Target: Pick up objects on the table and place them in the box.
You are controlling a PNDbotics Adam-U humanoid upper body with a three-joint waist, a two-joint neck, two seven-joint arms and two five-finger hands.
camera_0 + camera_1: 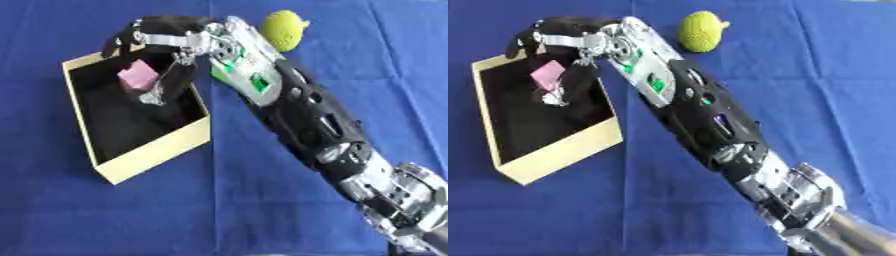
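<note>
A small pink block (137, 75) hangs over the black inside of a cream-walled box (159, 151), near the box's far right corner. My right hand (172, 36) is curled down around the block, which is pinched between the thumb and fingers. The arm stretches in from the lower right across the blue cloth. A yellow-green knobbly ball-shaped thing (284, 29) lies on the cloth just beyond the wrist, to the right of the box. The block does not touch the box floor. My left hand shows in neither view.
A blue cloth (105, 220) covers the whole table. My right forearm (306, 120) lies diagonally across the middle, close to the box's right wall. The rest of the box floor looks bare and dark.
</note>
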